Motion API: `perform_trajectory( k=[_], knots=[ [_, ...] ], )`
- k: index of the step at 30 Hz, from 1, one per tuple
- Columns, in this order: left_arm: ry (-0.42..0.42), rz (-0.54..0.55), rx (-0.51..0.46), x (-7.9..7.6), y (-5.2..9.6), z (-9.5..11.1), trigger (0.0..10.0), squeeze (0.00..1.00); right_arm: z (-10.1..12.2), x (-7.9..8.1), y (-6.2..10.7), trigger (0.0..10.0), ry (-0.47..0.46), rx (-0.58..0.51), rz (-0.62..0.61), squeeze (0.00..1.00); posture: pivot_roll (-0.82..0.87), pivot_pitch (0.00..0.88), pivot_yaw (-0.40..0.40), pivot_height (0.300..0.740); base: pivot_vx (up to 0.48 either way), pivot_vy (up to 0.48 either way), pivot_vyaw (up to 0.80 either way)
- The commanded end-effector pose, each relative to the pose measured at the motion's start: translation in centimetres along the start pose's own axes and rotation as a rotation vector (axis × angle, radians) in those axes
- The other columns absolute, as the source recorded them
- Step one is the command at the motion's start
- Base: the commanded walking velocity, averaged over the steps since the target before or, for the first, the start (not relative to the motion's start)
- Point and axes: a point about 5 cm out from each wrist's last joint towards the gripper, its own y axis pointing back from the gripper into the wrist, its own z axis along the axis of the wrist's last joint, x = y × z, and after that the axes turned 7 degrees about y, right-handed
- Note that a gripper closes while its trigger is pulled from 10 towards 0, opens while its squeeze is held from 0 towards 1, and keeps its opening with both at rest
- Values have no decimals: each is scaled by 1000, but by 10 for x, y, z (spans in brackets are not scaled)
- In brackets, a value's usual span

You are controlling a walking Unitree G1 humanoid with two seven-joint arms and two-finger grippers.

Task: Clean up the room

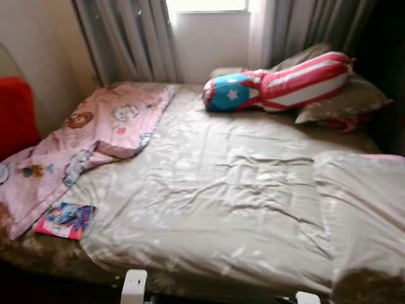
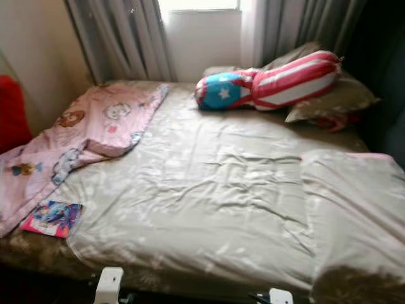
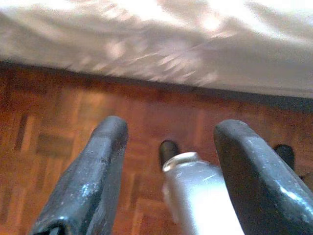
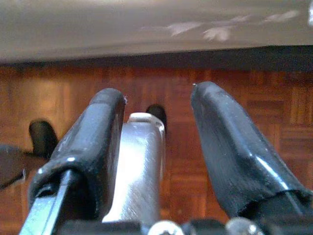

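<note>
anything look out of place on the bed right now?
Yes. A pink cartoon-print blanket lies crumpled and askew over the bed's left side. A small colourful book sits loose at the near left corner, touching the blanket's edge. The grey bedsheet is wrinkled, and the red-white-blue star bolster pillow lies crooked at the head.

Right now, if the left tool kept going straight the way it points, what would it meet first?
Probably the wooden parquet floor just short of the bed's hanging beige cover. The left tool hangs open and aims down at the boards; depth is unclear, so the cover's edge could come first.
</note>
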Motion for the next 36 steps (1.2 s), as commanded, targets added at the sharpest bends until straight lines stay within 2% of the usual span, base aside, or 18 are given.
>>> perform_trajectory(
  k=[1,4,5,9,16,18,36],
  knots=[
    [5,9,18,2,1,-3,10000,0,-1,-12,2,10000,-5,-13,-3,0,-60,0,14,740,0,431,0],
    [2,8,18,2,0,-3,10000,0,-1,-27,4,10000,-8,-14,-16,0,-58,0,16,740,0,431,0],
    [1,8,18,2,0,-3,10000,0,-1,-28,4,10000,-8,-14,-17,0,-58,0,16,740,0,431,0],
    [1,8,16,2,0,-2,10000,0,0,-20,3,10000,-5,-15,-8,0,-52,0,12,740,0,429,0],
    [4,8,12,2,0,-1,10000,0,9,6,-2,10000,19,-24,22,0,-42,0,2,740,0,431,0],
    [5,8,12,2,0,-2,10000,0,12,9,-3,10000,23,-26,28,0,-41,0,1,740,0,431,0],
    [6,6,20,-1,1,-5,10000,0,15,4,-3,10000,28,-28,19,0,-44,0,-3,740,0,431,0]
  ],
)
